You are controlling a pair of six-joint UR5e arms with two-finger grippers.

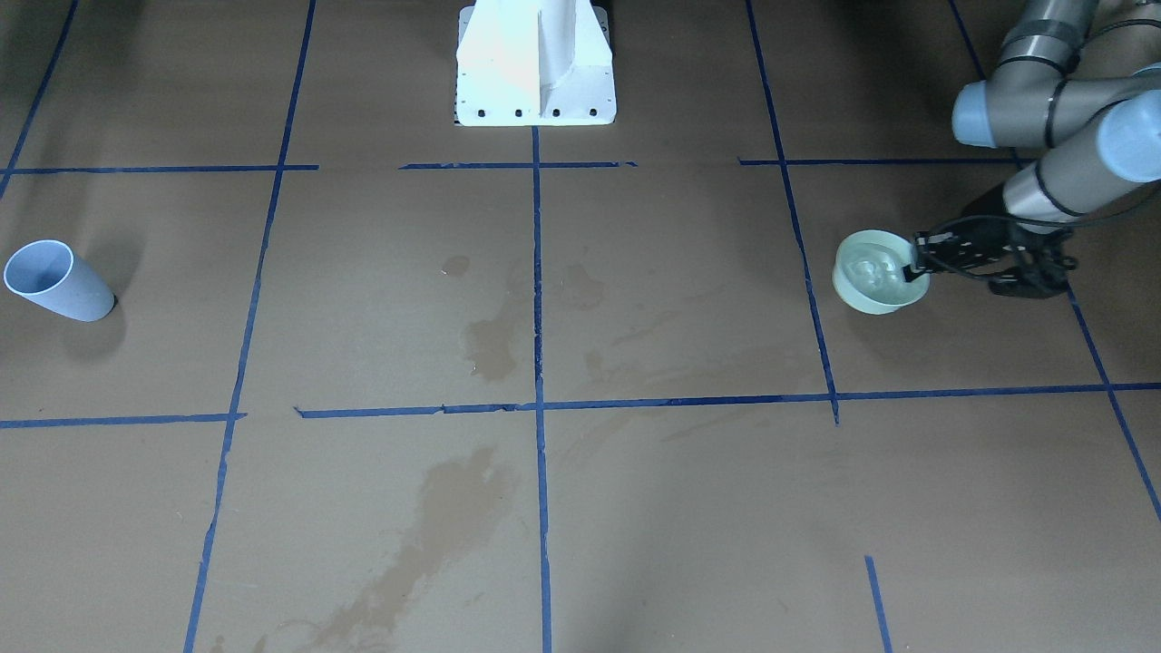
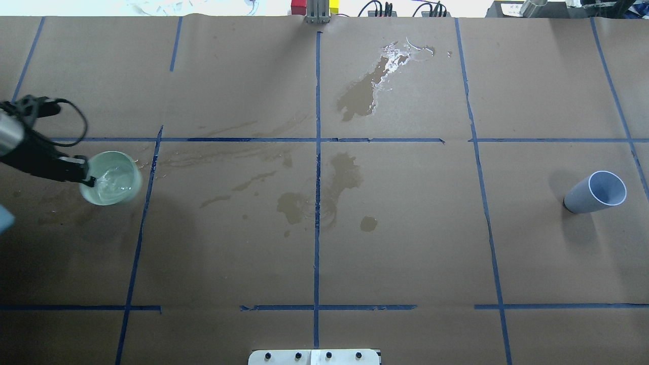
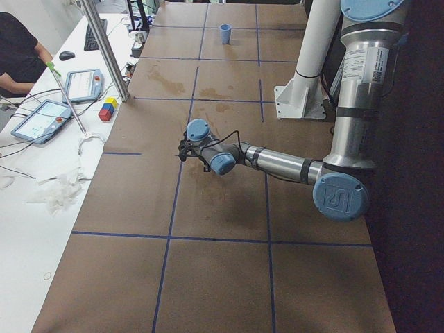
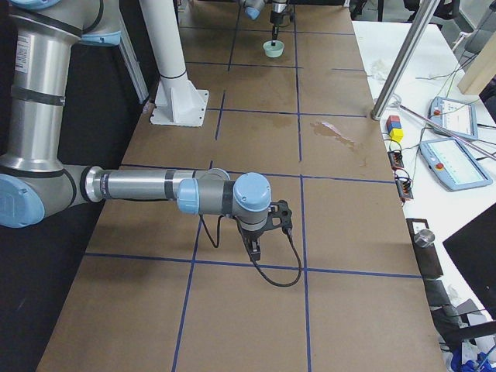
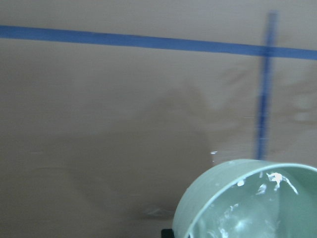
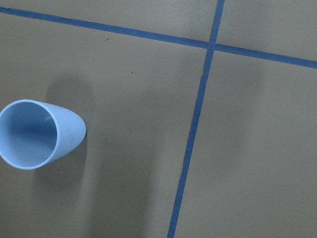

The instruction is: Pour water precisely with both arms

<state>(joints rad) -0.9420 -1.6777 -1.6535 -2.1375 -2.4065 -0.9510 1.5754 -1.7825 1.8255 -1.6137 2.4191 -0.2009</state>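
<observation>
Water point(image 2: 114, 183), where does it lie?
— See your overhead view: clear, rippling and glinting, it fills the pale green cup point(image 2: 138, 175) at the table's left end. The left gripper point(image 2: 90, 178) is clamped on that cup's rim.
— Any writing?
— A white label point(image 3: 375, 61) on the left arm point(image 3: 277, 161) is too small to read.
— Surroundings?
— Dark wet stains point(image 2: 357, 96), blue tape lines point(image 2: 395, 140), and a blue cup point(image 2: 596, 192) well apart. The right gripper point(image 4: 256, 242) holds nothing, but it shows only sidelong, so you cannot tell whether it is open.

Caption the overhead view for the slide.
Left gripper holds green cup of water by its rim; empty blue cup stands far right.
</observation>
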